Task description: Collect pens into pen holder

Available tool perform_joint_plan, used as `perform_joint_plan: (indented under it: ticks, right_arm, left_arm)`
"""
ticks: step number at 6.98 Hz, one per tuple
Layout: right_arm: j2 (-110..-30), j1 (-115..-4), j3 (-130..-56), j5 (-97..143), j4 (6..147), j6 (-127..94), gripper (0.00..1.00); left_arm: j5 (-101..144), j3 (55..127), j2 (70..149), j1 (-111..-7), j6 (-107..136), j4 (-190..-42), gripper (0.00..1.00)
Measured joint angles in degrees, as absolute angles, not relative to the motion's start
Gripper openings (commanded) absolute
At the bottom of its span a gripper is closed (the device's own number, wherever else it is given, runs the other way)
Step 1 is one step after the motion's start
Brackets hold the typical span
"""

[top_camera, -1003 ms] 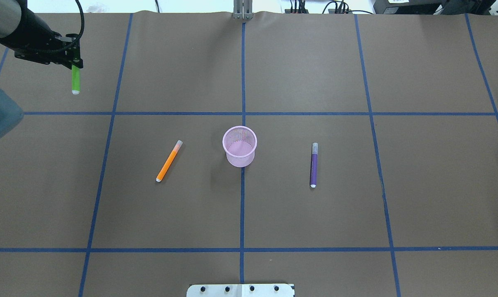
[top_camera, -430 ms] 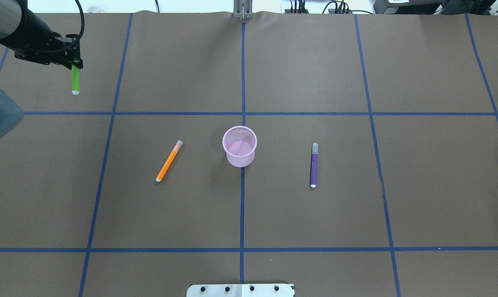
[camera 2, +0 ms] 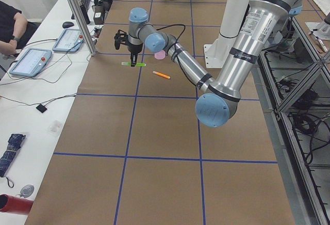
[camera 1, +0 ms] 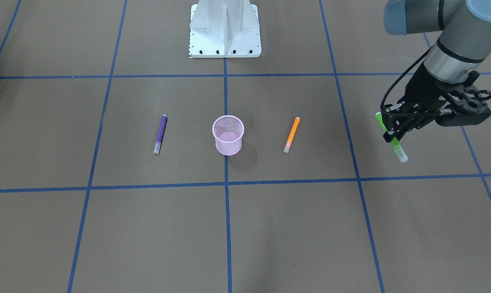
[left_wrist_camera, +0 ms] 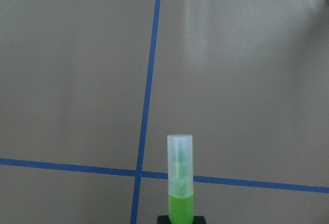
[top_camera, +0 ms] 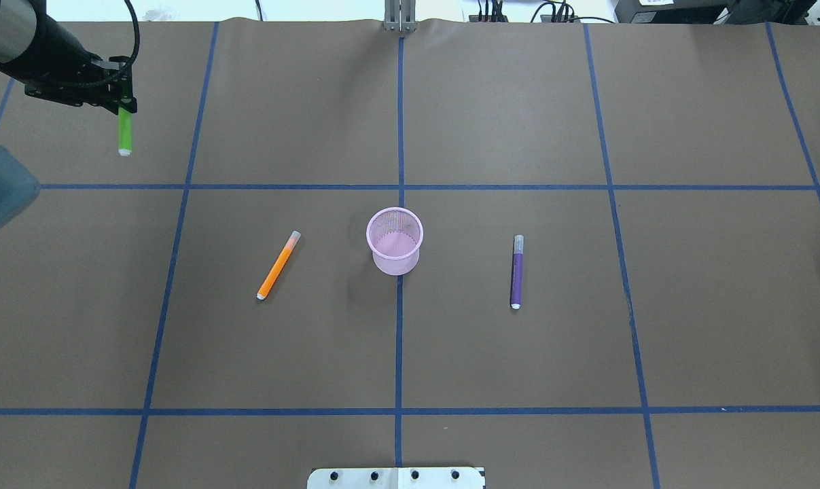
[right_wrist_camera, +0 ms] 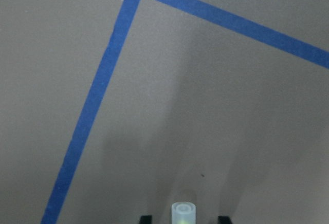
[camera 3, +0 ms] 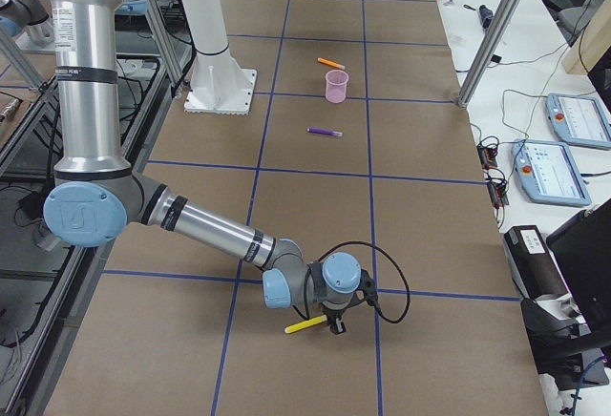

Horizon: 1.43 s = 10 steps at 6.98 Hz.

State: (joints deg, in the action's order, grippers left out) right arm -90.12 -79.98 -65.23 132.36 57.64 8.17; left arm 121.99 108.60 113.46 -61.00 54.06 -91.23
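Left gripper (top_camera: 123, 109), green pen (top_camera: 124, 136) clamped between fingers

I see pink mesh holder (top_camera: 395, 238) upright at centre, orange pen (top_camera: 276, 267) flat left, purple pen (top_camera: 516, 274) flat right, green pen (top_camera: 124, 133) held upper left.

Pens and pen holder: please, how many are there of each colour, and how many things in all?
green pen: 1
orange pen: 1
purple pen: 1
yellow pen: 1
pink mesh pen holder: 1
Total: 5
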Motion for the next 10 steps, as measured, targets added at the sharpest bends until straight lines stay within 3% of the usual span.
perform_joint_plan:
  ticks: [7, 8, 9, 10]
  right_arm:
    - [-90.1, -79.3, -65.2, 132.3, 57.8, 8.1, 0.40]
    - [-90.1, -79.3, -65.2, 132.4, 57.8, 8.1, 0.28]
    - [-90.1, -79.3, -65.2, 132.4, 57.8, 8.0, 0.00]
    - [-90.1, -79.3, -65.2, 132.4, 57.8, 7.9, 0.00]
  left_arm:
    - [122.0, 108.5, 113.7, -61.0, 54.1, -91.2, 0.00]
    - [122.0, 108.5, 113.7, -61.0, 54.1, -91.2, 0.00]
    - [122.0, 108.5, 113.7, -61.0, 54.1, -91.2, 0.00]
    - [122.1, 108.5, 113.8, -61.0, 54.0, -91.2, 0.00]
